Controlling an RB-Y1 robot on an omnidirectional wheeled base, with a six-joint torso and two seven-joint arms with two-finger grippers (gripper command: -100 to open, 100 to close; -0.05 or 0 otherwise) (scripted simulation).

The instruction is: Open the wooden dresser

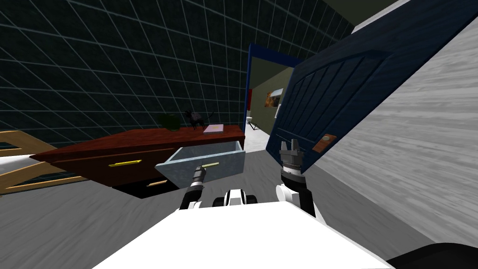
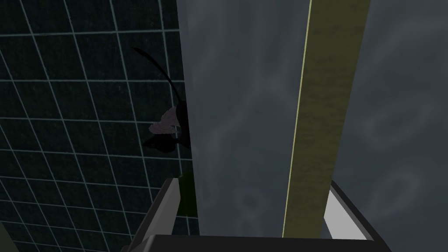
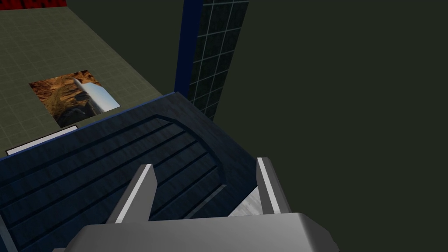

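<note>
Reddish-brown dresser (image 1: pixel 135 147) with its grey drawer (image 1: pixel 205 161) pulled out, left gripper (image 1: pixel 200 171) at the handle.
Head view: the dresser stands against the dark tiled wall, with a pink book (image 1: pixel 214 129) near its top's doorway end; the right gripper (image 1: pixel 290 145) is raised before a blue door (image 1: pixel 336 93). Left wrist view: the fingers are spread, straddling the yellow bar handle (image 2: pixel 319 122). Right wrist view: the fingers are spread and hold nothing.

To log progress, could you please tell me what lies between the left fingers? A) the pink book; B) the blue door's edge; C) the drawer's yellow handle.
C: the yellow handle passes between the open left fingers, against the grey drawer front.
</note>
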